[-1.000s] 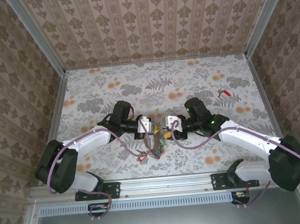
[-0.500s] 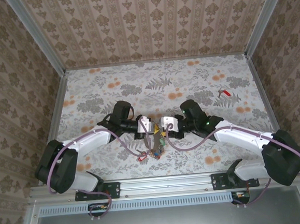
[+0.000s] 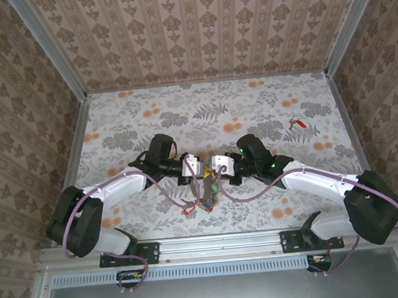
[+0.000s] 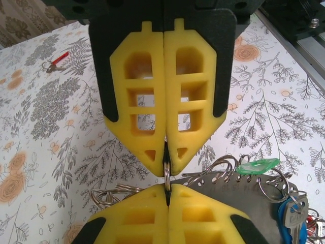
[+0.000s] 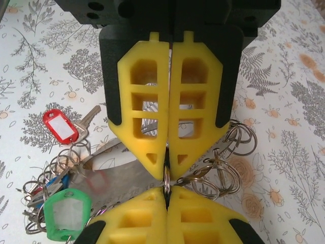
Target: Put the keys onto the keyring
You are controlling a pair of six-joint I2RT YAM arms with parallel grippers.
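My left gripper (image 3: 201, 170) and right gripper (image 3: 212, 169) meet tip to tip above the near middle of the table. Both are shut on the same small steel split ring (image 4: 166, 178) (image 5: 166, 182). It hangs from the keyring (image 5: 117, 168), a dull grey metal piece with numbered holes along its edge. In the left wrist view my left gripper (image 4: 166, 165) pinches the ring from below and the right gripper (image 4: 167, 190) from above. Keys with red (image 5: 60, 126), green (image 5: 66, 211) and blue (image 4: 292, 223) heads hang on other rings.
A loose key with a red head (image 3: 298, 123) (image 4: 60, 57) lies far back on the right. More empty split rings (image 5: 238, 137) dangle from the grey piece. The floral table (image 3: 148, 118) has patterned walls on three sides and a metal rail (image 3: 220, 244) along the near edge.
My right gripper has slid left to meet the left gripper and has shut on the split ring. The left arm has stayed put.
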